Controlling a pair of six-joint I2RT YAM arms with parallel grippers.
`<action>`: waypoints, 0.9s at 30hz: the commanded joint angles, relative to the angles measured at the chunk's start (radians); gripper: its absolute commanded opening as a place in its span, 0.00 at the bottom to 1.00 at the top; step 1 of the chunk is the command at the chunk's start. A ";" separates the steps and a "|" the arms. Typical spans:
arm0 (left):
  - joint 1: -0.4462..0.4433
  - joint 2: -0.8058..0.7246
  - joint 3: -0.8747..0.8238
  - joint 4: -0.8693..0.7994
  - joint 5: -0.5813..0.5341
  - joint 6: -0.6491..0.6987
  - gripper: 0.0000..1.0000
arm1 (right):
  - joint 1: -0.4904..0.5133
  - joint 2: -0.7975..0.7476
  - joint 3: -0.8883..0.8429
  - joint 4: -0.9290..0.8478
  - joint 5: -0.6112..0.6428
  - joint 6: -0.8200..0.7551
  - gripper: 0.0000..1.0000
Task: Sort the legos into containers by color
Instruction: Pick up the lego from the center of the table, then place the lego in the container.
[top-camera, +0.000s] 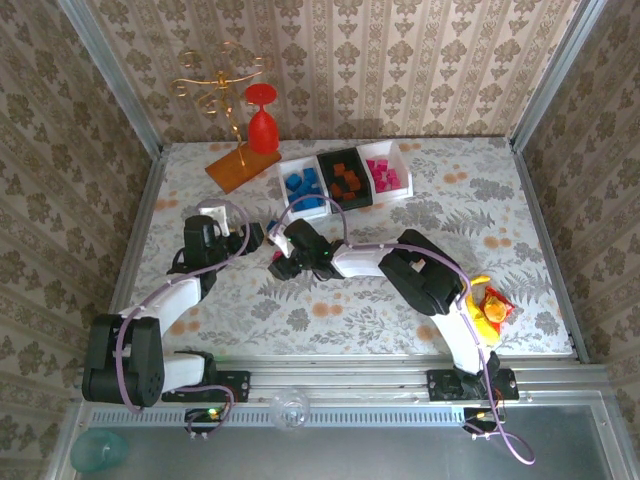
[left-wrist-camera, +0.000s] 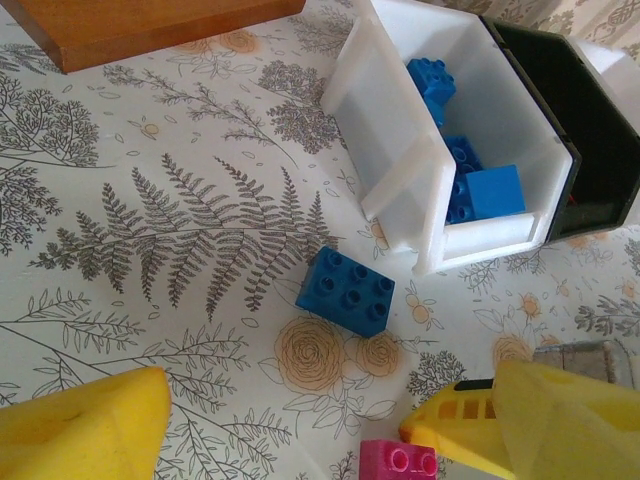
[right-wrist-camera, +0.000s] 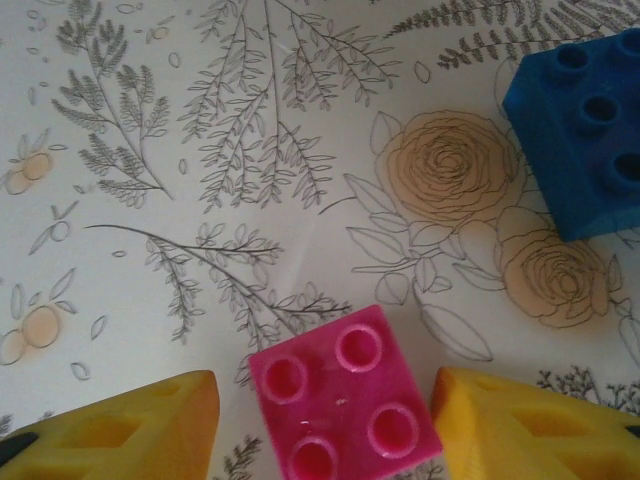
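A magenta pink lego (right-wrist-camera: 340, 405) lies on the floral tablecloth between the yellow fingers (right-wrist-camera: 120, 430) of my right gripper (right-wrist-camera: 325, 410). The jaws stand open around it, with a narrow gap on the left side. A blue lego (right-wrist-camera: 585, 130) lies just beyond it, close to the white container (left-wrist-camera: 400, 140) that holds blue legos. My left gripper (left-wrist-camera: 330, 400) hovers open over the blue lego (left-wrist-camera: 346, 290), holding nothing. The black container (top-camera: 345, 178) holds orange-brown legos, and the other white container (top-camera: 385, 172) holds pink ones.
An orange board (top-camera: 240, 165) with a gold wire stand (top-camera: 215, 85) and a red goblet (top-camera: 262, 120) stands at the back left. A yellow-and-red snack packet (top-camera: 492, 305) lies beside the right arm's base. Metal frame posts edge the table.
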 joint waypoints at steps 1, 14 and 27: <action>0.005 -0.006 -0.013 0.030 0.007 -0.020 0.85 | -0.009 0.053 0.039 -0.044 0.011 -0.021 0.54; -0.015 0.058 0.001 0.116 0.131 -0.026 0.84 | -0.076 -0.189 -0.139 0.045 -0.080 0.070 0.28; -0.282 0.116 0.065 0.176 0.155 0.150 0.82 | -0.409 -0.528 -0.341 -0.033 0.090 0.245 0.29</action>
